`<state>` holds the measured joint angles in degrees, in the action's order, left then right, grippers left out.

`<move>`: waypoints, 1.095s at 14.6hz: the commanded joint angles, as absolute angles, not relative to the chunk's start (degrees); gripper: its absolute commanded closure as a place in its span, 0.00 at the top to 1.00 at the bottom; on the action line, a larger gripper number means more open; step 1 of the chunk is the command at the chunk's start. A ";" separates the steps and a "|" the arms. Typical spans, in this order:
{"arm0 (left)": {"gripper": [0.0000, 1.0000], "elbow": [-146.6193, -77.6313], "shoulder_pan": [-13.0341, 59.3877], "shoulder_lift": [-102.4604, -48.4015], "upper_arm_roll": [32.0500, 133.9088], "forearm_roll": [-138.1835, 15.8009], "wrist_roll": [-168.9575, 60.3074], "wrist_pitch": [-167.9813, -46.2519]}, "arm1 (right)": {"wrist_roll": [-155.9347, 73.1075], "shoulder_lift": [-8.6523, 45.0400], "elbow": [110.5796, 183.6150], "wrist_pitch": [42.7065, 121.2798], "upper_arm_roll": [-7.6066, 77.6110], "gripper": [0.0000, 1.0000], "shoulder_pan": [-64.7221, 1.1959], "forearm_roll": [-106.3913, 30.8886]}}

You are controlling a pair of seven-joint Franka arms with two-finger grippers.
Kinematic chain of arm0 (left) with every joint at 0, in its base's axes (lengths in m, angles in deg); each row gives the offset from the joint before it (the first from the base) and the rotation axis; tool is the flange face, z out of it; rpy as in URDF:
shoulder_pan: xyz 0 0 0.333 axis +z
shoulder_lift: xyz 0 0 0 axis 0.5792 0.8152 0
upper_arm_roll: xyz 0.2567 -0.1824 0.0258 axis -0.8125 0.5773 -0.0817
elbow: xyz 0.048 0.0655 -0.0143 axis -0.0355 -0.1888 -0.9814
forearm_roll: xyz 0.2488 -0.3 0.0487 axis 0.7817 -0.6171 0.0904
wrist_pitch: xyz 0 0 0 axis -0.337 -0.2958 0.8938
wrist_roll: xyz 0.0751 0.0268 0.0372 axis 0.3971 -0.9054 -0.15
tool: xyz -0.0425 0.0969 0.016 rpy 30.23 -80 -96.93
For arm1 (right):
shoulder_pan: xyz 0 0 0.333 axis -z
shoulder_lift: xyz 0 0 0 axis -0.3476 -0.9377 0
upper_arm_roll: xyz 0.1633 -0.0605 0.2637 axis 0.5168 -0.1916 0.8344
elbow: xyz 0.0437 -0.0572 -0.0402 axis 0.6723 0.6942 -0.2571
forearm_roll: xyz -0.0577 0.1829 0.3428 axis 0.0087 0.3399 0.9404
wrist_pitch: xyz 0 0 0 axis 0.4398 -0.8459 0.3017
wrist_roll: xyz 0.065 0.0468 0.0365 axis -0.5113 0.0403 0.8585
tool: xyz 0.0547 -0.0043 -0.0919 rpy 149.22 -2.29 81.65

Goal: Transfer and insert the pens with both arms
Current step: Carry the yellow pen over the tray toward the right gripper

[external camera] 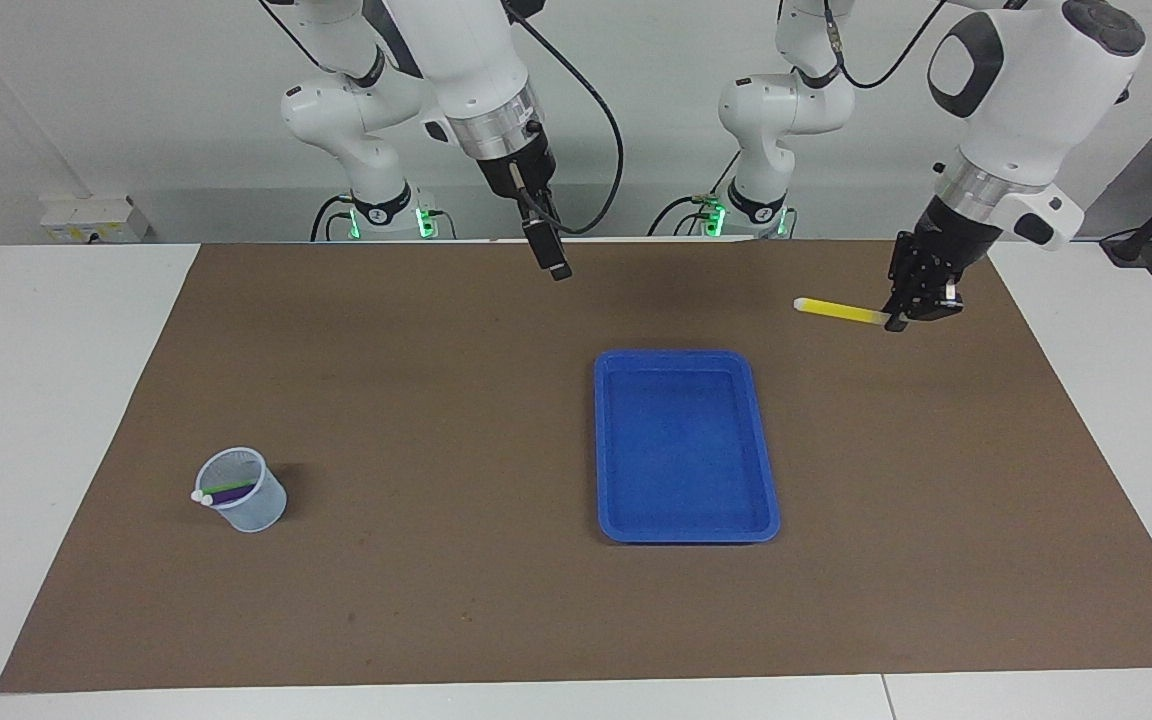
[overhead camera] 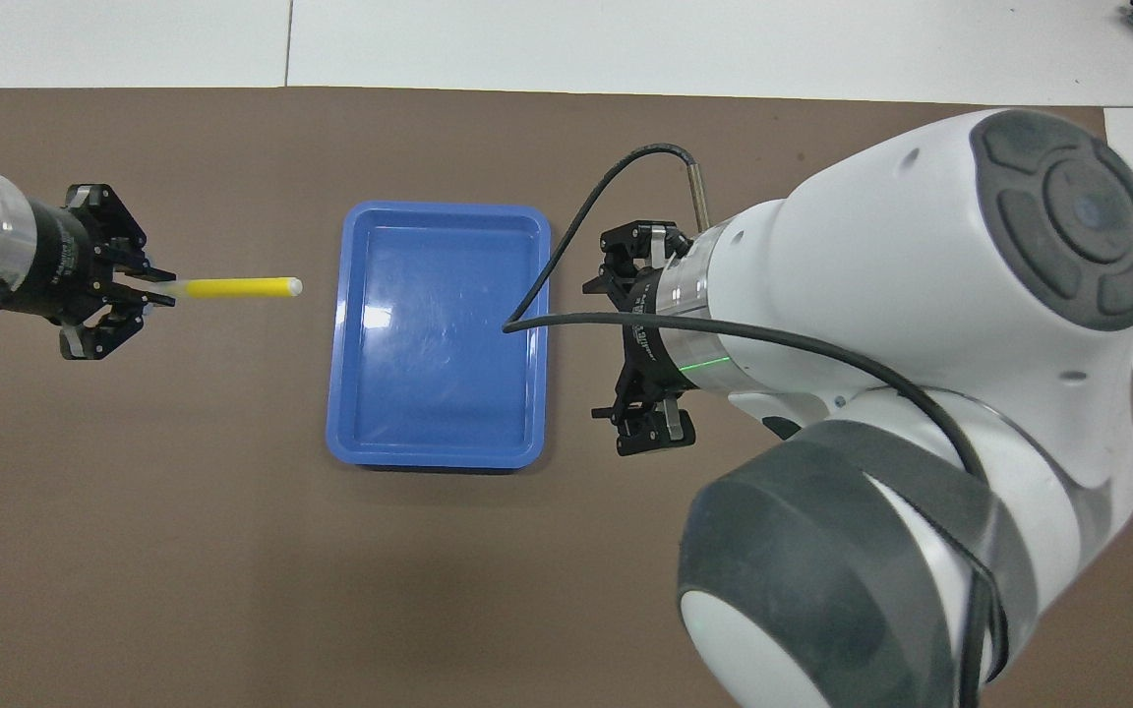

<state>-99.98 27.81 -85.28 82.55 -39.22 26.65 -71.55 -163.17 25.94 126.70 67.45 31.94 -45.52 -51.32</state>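
**Handover of the yellow pen coming up**

The left tool (external camera: 898, 318) clamps the yellow pen (external camera: 836, 309) by one end, level in the air, its tip toward the right tool (external camera: 558, 270), which hangs wide open. Best to bring both over the blue tray (external camera: 681, 535) and align before closing.

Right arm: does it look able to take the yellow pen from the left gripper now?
Probably yes. The left gripper holds the yellow pen level in the air, pale end free. The right gripper is open, though its arm's black cable loops between them.
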 commanded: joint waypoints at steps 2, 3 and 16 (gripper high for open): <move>0.00 -102.77 22.04 -87.95 81.71 -36.41 36.56 -72.27 | -166.38 22.91 124.91 69.59 33.69 1.00 -45.47 -49.88; 0.00 -102.86 21.51 -88.39 81.71 -36.41 37.62 -72.36 | -166.92 22.12 124.73 70.38 34.21 1.00 -45.47 -49.97; 0.00 -103.38 9.91 -89.27 81.71 -31.84 52.93 -73.24 | -167.36 18.68 124.64 74.96 34.66 1.00 -48.64 -50.24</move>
